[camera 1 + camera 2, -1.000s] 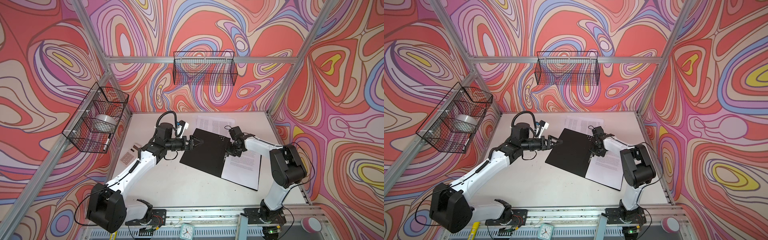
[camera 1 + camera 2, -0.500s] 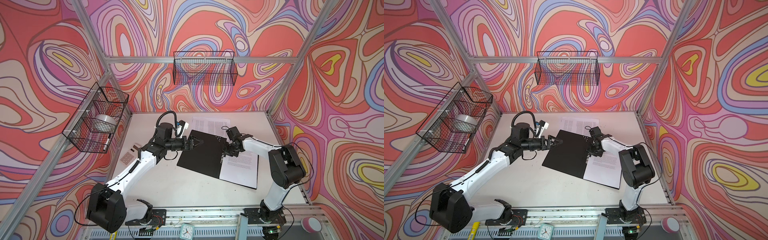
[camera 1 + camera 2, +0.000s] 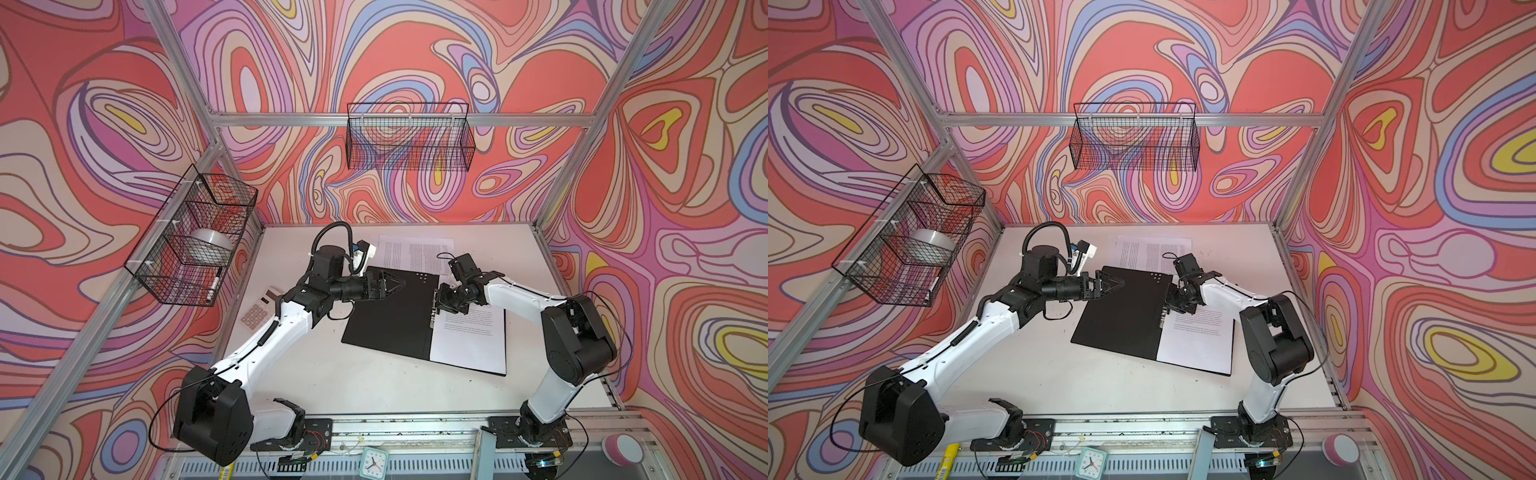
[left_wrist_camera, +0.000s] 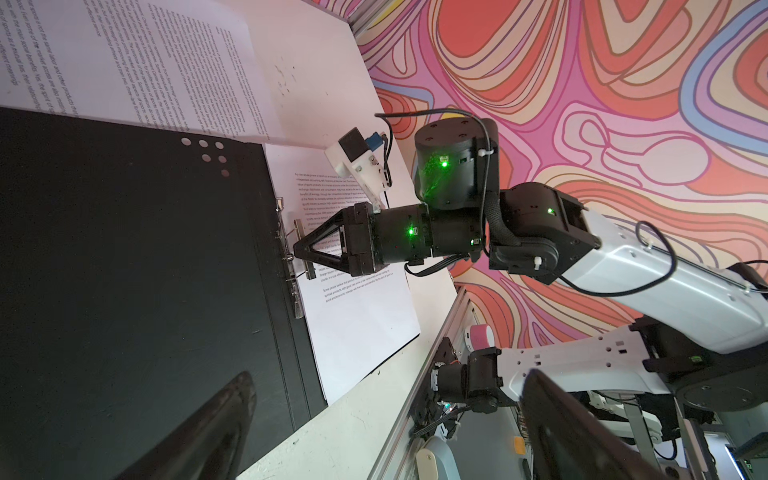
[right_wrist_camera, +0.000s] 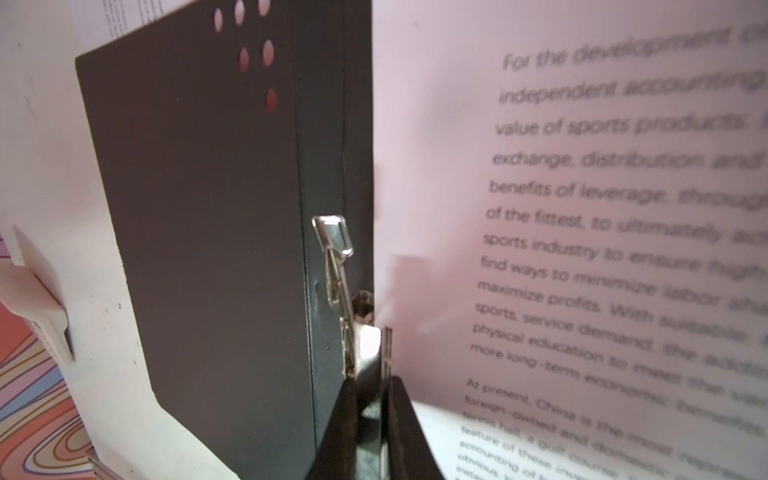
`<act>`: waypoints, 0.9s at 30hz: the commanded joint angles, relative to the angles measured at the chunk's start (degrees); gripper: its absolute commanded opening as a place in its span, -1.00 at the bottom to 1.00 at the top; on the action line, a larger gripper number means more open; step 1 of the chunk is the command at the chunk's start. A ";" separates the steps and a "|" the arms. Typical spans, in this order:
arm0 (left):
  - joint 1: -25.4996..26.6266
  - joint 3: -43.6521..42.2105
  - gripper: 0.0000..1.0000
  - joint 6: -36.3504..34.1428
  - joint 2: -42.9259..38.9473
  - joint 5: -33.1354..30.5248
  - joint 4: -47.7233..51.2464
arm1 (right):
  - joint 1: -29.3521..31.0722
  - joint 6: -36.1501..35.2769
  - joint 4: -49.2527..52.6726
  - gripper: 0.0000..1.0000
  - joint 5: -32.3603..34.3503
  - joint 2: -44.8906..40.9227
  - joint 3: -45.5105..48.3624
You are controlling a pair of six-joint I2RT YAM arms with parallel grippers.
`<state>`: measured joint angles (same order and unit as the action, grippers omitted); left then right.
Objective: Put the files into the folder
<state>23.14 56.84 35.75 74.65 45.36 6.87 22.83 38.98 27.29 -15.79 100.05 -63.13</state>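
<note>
Metal spine clip sits pinched in the nearly closed right gripper, on the open black folder mid-table; 1 printed sheet lies inside, a second sheet at its far edge; left gripper hovers agape, empty, above the cover; calculator lies aside

Bare table lies open in front of the folder, an easy way in from the near side. Right gripper sits on the clip at the spine, blocking it; left gripper hangs over the far left corner. Calculator crowds the left edge, well apart from the folder.
</note>
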 commanded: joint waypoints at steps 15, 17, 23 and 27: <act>-0.45 1.82 1.00 -4.61 2.40 -2.95 4.27 | 4.77 0.48 -12.82 -1.00 -10.20 -0.43 7.81; -0.43 1.96 1.00 -5.07 2.68 -3.37 4.59 | 5.02 0.24 -14.19 -1.00 -10.80 0.23 8.05; -0.52 2.21 1.00 -5.99 3.53 -4.01 5.34 | 5.92 -2.59 -14.43 -1.00 -12.49 4.59 6.27; -0.55 2.69 1.00 -6.91 4.03 -4.79 6.62 | 6.17 -3.61 -14.83 -1.00 -14.13 5.77 6.09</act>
<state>23.03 57.54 30.87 77.82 41.58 11.38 28.38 37.10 12.60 -28.73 104.09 -56.62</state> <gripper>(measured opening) 0.994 0.115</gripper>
